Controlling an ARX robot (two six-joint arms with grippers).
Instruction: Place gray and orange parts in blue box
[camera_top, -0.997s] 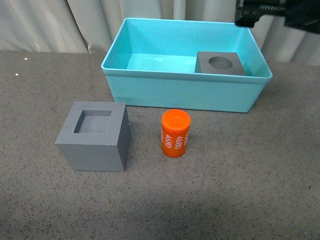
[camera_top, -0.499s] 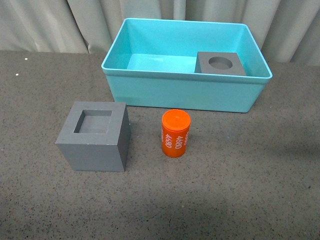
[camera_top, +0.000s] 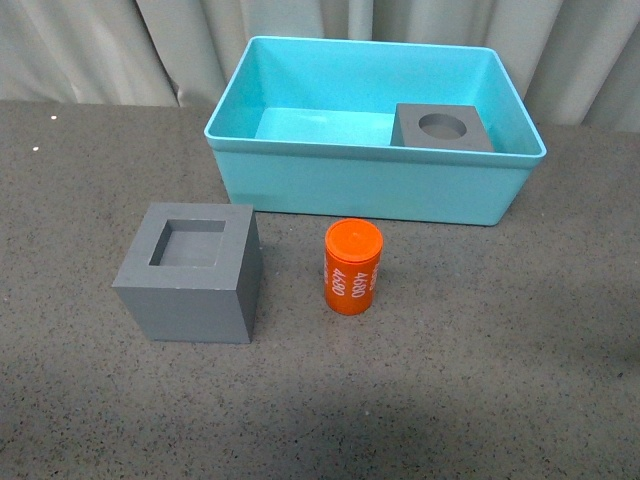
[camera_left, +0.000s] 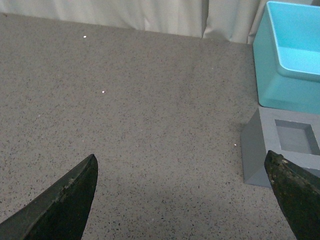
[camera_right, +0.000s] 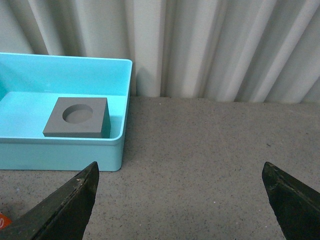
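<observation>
Blue box (camera_top: 375, 185) sits upper centre of the front view, holding the round-recess cube (camera_top: 443, 127); square-recess cube (camera_top: 190, 272) lower left, orange cylinder (camera_top: 352, 267) centre, on the desk (camera_top: 500, 350). Left wrist view: left end effector (camera_left: 180, 155) released, empty. Right wrist view: right end effector (camera_right: 180, 164) released too.

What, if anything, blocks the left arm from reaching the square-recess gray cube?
Likely nothing: the open, empty left gripper has only bare table between it and the cube, whose top is uncovered.
</observation>
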